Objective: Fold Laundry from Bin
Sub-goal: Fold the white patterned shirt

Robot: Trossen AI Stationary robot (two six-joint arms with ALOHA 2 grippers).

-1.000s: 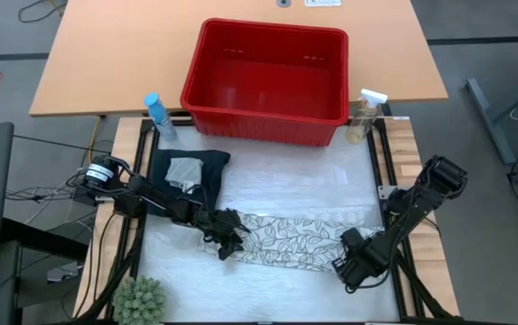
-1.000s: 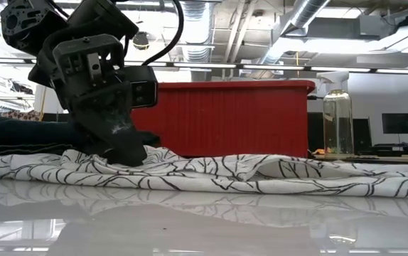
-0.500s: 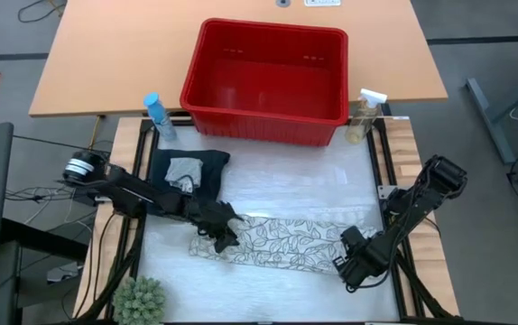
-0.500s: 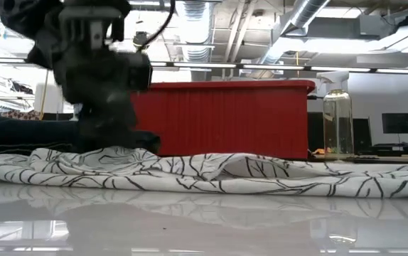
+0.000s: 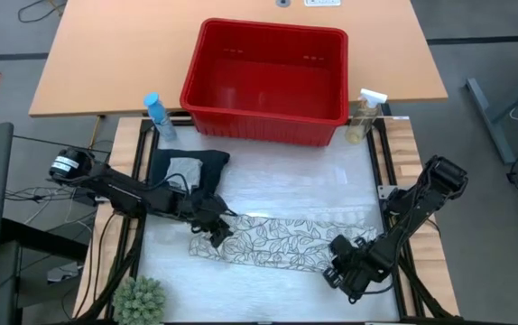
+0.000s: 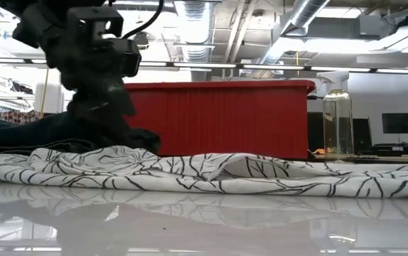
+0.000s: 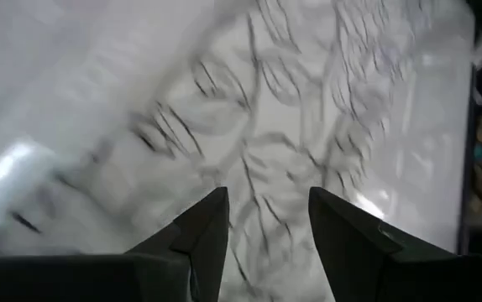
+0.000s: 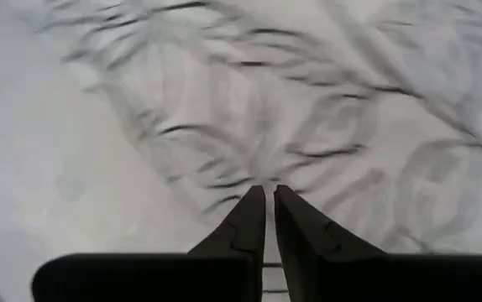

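High view: leaf-print cloth (image 5: 282,242) is laid flat, long axis running between the two grippers. Left gripper (image 5: 216,231), fingers parted and empty, is placed over its near end; right gripper (image 5: 342,270), fingers nearly closed and gripping nothing, at the opposite end.

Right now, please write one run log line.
left pincer: open, over leaf cloth | right pincer: shut, at cloth edge | bin: empty

At frame centre lies a white cloth printed with grey-black leaf outlines (image 5: 286,239). Upper centre stands a plain red rectangular plastic bin (image 5: 268,81). Left of centre, a small grey cloth (image 5: 183,171) tops dark navy trousers (image 5: 212,167).
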